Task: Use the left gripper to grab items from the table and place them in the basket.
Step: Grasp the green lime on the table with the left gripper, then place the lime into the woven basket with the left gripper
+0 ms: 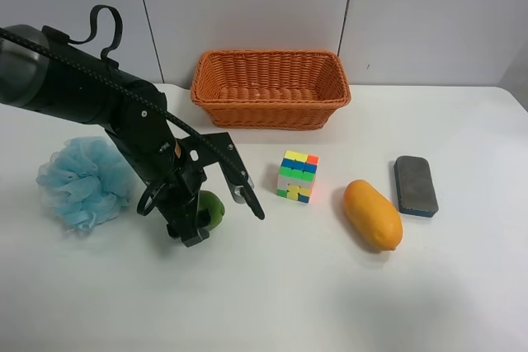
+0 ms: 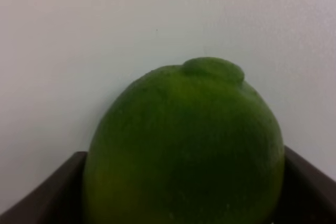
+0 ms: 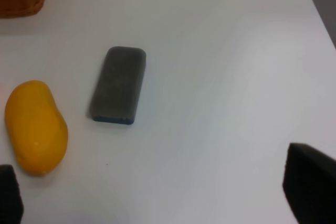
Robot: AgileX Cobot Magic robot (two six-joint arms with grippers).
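Basket [image 1: 270,88] looks empty, so nothing is done yet: left gripper [image 1: 223,220] fingers are closing on the green fruit [image 2: 184,145] on the surface [image 1: 330,302], with puff [image 1: 82,180], cube [image 1: 297,176], orange fruit [image 1: 372,214] and grey block [image 1: 415,185] waiting.

The round fruit [image 2: 184,150] is green, the mesh puff [image 1: 82,180] light blue, the puzzle cube [image 1: 297,176] multicolour squares, the mango [image 1: 372,214] orange-yellow, the block [image 1: 414,185] dark grey over blue, the woven basket [image 1: 271,88] orange-brown, the desk [image 1: 330,286] white.
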